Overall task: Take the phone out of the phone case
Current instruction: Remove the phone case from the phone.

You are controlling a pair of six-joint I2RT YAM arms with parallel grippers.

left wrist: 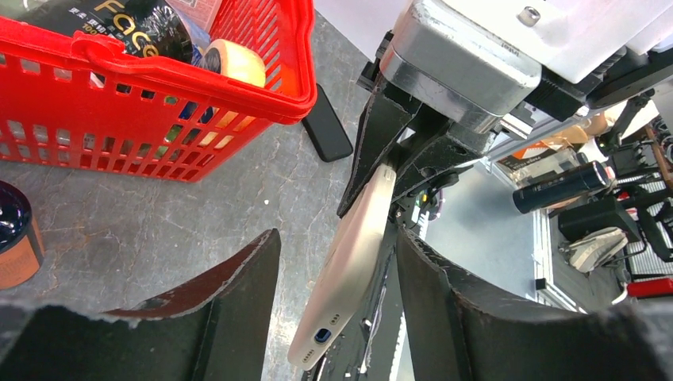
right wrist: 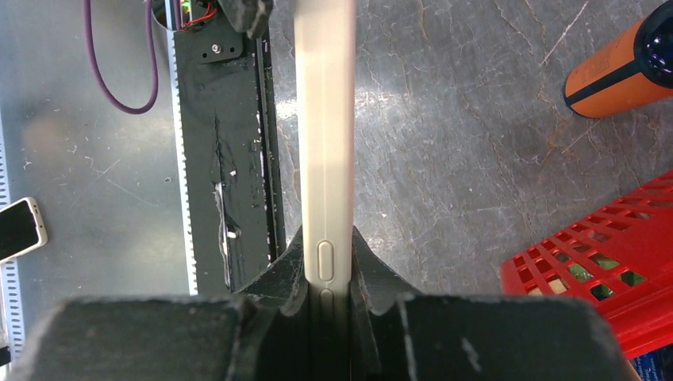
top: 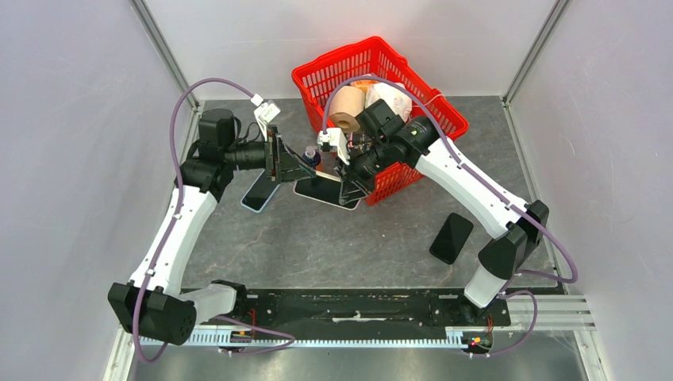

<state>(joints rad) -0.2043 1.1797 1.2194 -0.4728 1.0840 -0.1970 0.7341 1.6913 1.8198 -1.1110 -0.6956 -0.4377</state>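
A phone in a cream phone case [top: 321, 192] hangs low over the table in front of the basket, dark screen up. My right gripper [right wrist: 327, 254] is shut on one end of the phone case [right wrist: 325, 119], its fingers pressed on both faces beside the side buttons. My left gripper [left wrist: 337, 238] stands open around the other end of the case [left wrist: 357, 254], where the charging port shows. Gaps show between the case and both fingers. From the left wrist view the right gripper [left wrist: 389, 159] clamps the far end.
A red basket [top: 333, 57] with a tape roll and packets stands at the back. A light-blue phone [top: 260, 193] lies under the left gripper. A black phone [top: 451, 237] lies right of centre. An orange bottle [right wrist: 615, 71] lies near the basket [right wrist: 603, 262].
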